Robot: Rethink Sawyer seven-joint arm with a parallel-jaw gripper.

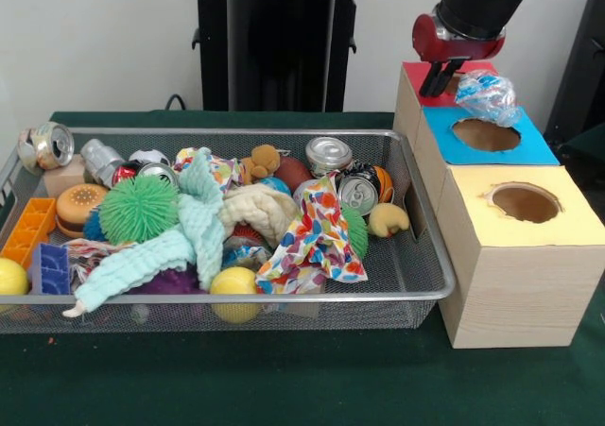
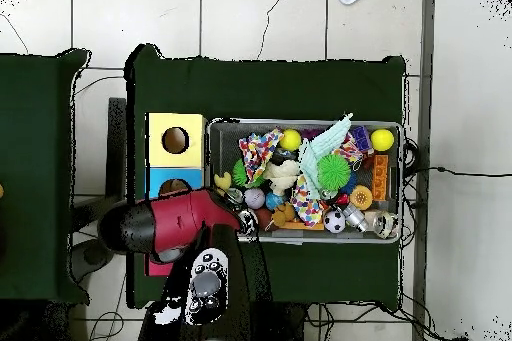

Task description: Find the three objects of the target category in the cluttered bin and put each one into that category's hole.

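The gripper [image 1: 440,78] is closed, so we nudge the crumpled plastic [image 1: 486,95] toward six o'clock, into the blue hole [image 1: 485,135]

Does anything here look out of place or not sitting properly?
Yes. A crumpled clear plastic item rests on the rim of the blue box's hole, not down inside it. A crushed can also perches on the bin's far corner rim, partly outside.

Front camera faces the bin [image 1: 421,256] closely; overhead looks straight down.
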